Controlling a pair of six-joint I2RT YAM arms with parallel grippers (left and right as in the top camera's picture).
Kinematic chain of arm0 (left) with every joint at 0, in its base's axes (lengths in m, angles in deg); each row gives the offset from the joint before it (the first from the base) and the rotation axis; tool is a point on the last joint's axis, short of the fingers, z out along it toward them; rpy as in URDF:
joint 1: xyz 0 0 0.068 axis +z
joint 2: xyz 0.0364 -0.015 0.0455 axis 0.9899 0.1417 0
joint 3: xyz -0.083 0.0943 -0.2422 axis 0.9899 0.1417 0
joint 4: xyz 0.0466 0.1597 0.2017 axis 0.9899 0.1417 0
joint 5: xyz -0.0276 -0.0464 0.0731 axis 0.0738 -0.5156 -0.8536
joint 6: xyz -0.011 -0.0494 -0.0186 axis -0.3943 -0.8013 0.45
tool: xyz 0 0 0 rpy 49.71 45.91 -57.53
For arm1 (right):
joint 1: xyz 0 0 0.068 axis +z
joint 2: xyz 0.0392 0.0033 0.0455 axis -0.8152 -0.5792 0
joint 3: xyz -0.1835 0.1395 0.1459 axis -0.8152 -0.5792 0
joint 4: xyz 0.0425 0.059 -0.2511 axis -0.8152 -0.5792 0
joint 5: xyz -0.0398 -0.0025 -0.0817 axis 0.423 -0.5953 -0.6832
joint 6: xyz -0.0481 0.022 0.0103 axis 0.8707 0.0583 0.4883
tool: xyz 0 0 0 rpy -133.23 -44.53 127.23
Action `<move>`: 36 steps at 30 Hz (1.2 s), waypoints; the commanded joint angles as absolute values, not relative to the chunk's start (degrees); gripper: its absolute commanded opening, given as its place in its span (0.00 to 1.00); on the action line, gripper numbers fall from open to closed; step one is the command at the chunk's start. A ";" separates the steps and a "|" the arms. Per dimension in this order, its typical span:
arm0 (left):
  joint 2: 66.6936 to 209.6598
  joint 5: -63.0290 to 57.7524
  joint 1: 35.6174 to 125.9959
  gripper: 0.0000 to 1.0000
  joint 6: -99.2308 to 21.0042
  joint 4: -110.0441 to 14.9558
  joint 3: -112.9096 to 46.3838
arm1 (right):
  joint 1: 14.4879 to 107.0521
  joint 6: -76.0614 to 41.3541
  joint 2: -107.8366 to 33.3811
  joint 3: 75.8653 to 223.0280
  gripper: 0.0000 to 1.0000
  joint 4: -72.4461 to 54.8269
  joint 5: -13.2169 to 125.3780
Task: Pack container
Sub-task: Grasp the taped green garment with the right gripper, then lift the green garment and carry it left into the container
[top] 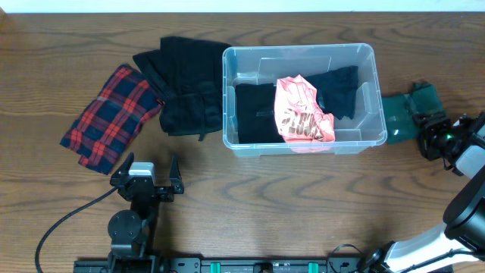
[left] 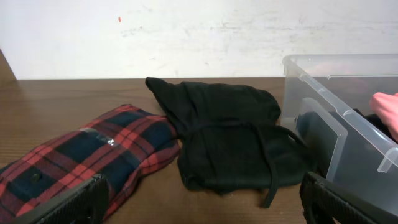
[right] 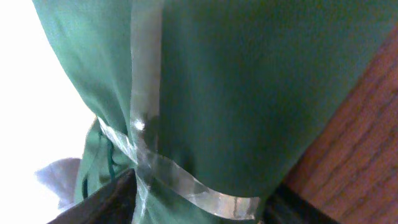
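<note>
The clear container (top: 301,49) stands at the table's back centre; it holds a black garment (top: 254,114) and, on top, a pink printed garment (top: 303,114). Its near corner shows in the left wrist view as the container (left: 323,81). Right of it lies a folded green garment (top: 398,114), bound with clear tape. My right gripper (top: 424,125) is closing round this bundle: in the right wrist view the green garment (right: 249,81) fills the gap between both fingers of the right gripper (right: 199,199). My left gripper (top: 149,173) stands wide open at the front left with nothing in it.
A folded black garment (top: 186,83) lies just left of the container, with a red plaid garment (top: 110,114) further left. Both face the left gripper (left: 202,202) as the black garment (left: 230,137) and the plaid garment (left: 93,155). A black cable (top: 68,216) trails at the front left.
</note>
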State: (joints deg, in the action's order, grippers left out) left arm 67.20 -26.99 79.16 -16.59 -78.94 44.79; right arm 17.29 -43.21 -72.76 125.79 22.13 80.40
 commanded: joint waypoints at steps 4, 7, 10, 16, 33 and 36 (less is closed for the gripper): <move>67.24 -26.79 78.98 0.98 -17.07 -78.05 46.36 | 17.05 -39.52 -76.19 123.75 0.37 20.31 78.43; 67.24 -26.81 78.98 0.98 -17.07 -78.05 46.36 | 17.00 -38.45 -76.19 123.75 0.33 20.34 79.19; 67.24 -26.79 78.98 0.98 -17.07 -78.05 46.36 | 17.00 -36.98 -76.17 123.78 0.21 20.34 80.22; 67.24 -26.79 78.98 0.98 -17.07 -78.02 46.36 | 16.85 -36.63 -74.77 124.48 0.02 20.40 83.04; 67.24 -26.79 78.98 0.98 -17.07 -78.05 46.36 | 20.26 -26.88 -44.47 126.53 0.01 13.89 86.04; 67.24 -26.79 78.98 0.98 -17.07 -78.05 46.36 | 23.34 -26.34 -38.11 126.53 0.01 12.75 86.01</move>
State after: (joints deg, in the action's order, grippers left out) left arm 67.20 -27.01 79.16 -16.59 -78.92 44.79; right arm 20.63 -28.81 -43.64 125.44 12.88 83.74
